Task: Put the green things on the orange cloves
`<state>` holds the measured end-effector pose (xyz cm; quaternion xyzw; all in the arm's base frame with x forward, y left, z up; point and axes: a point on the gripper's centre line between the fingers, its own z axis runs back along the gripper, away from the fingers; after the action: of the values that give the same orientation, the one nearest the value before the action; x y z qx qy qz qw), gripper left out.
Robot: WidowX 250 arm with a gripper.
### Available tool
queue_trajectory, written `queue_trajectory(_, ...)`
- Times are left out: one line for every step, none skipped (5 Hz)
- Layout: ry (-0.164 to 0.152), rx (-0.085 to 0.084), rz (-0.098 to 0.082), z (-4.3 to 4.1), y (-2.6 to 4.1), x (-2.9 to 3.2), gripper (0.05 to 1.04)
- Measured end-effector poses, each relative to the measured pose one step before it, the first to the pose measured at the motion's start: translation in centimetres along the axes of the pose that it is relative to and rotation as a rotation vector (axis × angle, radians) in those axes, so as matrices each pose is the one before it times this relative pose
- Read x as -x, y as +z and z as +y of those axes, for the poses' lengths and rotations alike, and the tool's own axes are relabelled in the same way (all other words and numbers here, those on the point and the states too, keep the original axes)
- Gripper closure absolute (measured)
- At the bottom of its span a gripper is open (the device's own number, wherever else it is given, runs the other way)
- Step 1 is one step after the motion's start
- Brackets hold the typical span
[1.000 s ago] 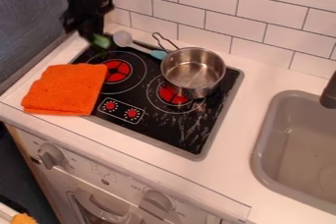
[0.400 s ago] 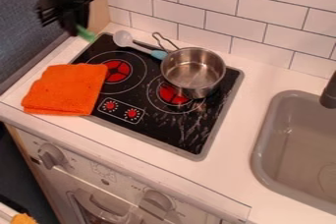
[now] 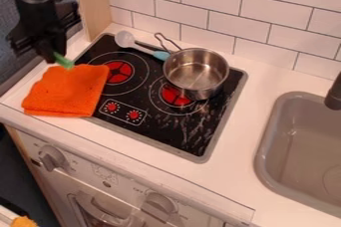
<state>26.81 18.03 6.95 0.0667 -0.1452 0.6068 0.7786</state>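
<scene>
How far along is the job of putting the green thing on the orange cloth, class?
Done: picking up looks complete, as the green thing is at the tip of the gripper.
In hand: placing it, since it is at the far edge of the orange cloth; whether they touch, I cannot tell.
Left: probably setting it down on the cloth and letting go.

White counter [image 3: 240, 171] bears cooktop [image 3: 180, 131], orange cloth [image 3: 65, 91] (folded, apparently).
</scene>
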Motion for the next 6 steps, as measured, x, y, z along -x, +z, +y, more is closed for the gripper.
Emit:
queue_trajectory(-0.0196,-0.0219,0.0473,0.014,-3.233,1.094,0.915)
queue_trajectory(-0.0067,-0.0134,0.0382,-0.018,-1.122,0.624,0.865)
queue_trajectory(0.0262,-0.0481,-0.0099,-0.545,0.116,-0.226,0.614)
queue_trajectory(0.0232,-0.0110,0.0029,0.034,0.060,0.162,0.302)
queue_trajectory(0.0079,0.0036,0.0107,-0.020,0.039,0.130,0.086)
queue_trajectory(-0.0050,-0.0094,0.0080,0.147,0.150,0.151,0.080)
